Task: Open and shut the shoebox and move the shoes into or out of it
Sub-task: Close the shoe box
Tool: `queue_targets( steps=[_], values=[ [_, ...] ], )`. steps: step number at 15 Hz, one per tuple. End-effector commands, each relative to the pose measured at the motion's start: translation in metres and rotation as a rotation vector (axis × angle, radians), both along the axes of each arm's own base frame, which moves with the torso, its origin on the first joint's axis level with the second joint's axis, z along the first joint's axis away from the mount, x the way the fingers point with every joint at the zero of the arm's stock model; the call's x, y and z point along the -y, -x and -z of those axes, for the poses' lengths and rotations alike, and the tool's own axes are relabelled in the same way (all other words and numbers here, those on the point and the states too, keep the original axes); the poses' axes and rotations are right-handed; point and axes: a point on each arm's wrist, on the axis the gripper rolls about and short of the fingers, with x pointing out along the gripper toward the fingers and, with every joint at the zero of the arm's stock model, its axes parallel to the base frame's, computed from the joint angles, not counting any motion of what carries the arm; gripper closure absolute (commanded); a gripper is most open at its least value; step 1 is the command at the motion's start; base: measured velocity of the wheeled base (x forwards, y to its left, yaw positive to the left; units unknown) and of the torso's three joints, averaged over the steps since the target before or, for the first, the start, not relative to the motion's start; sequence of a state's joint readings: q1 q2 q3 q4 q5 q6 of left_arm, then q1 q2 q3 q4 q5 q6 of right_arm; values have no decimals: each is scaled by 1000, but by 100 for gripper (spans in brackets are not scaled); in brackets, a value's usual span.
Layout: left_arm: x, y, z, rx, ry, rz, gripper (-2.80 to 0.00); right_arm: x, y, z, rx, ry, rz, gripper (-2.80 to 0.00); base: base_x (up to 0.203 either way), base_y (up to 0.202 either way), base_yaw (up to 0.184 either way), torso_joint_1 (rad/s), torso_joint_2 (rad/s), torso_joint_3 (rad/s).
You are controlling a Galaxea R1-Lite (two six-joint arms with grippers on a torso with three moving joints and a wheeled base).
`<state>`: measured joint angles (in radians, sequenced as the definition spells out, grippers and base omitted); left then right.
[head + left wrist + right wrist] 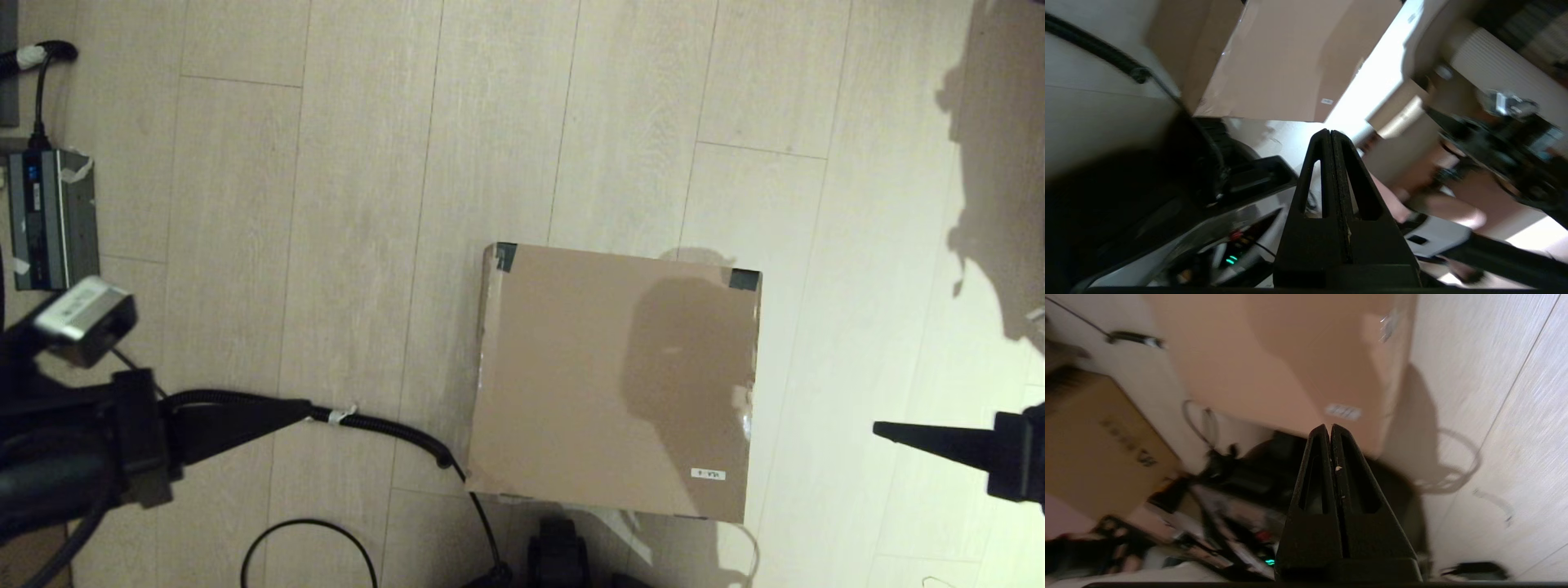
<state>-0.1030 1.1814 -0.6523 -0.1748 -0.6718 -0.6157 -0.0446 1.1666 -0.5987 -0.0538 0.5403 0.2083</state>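
1. Pale wood-plank floor [343,204] carries the closed, nearly square brown cardboard shoebox [612,376], centred before the robot.
2. Left gripper [306,411] and right gripper [878,429] flank it, both clenched empty.
3. Clenched fingertips may skid off the lid edge, shoving the box.

The shoebox [604,376] is plain brown cardboard, matt and smooth, with patches of dark tape [505,256] on two lid corners and a small white paper label [708,474]. It sits on a floor [343,163] of pale wood-look planks with a faint grain and a soft sheen. Both the left gripper [1330,136] and right gripper [1329,430] look like matt black plastic, and a ribbed black cable sleeve [384,426] runs across the planks.
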Motion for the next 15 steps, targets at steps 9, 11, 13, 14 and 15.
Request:
queue_targets(
  steps=[9,11,13,14,15],
  values=[
    [30,-161,95,-183,58,175,0,43,-128,122,-69,26,-8,0,0,0,0,0,0,0],
    [35,-172,100,-181,58,189,0,38,-133,141,-90,22,-32,0,0,0,0,0,0,0],
    [39,-180,106,-190,57,197,0,34,-141,160,-95,21,-47,0,0,0,0,0,0,0],
    [41,-185,108,-187,57,199,0,31,-146,167,-94,17,-57,0,0,0,0,0,0,0],
    [43,-188,109,-186,57,203,0,23,-150,173,-92,8,-77,0,0,0,0,0,0,0]
  ],
)
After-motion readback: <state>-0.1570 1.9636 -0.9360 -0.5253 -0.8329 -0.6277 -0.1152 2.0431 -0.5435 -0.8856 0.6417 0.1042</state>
